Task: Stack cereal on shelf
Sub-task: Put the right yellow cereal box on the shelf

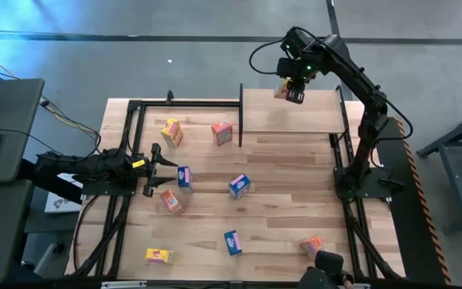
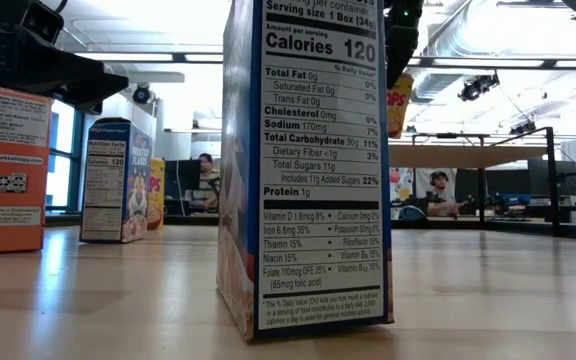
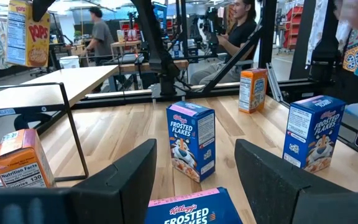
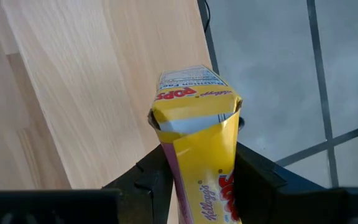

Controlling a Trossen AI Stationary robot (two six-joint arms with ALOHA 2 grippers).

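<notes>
Overhead, right gripper (image 4: 197,177) clamped on a yellow cereal box (image 4: 194,134), hanging just above the shelf (image 1: 319,112) edge. Left gripper (image 3: 194,168) half open, raised above the box tops, a blue box (image 3: 190,140) just ahead between its fingers.

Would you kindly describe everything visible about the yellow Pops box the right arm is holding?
The yellow Pops box is a small cardboard carton with red lettering and a white nutrition panel on one side. The right gripper has its jaws shut on its sides, holding it in the air over the far edge of the shelf, touching nothing else.
</notes>
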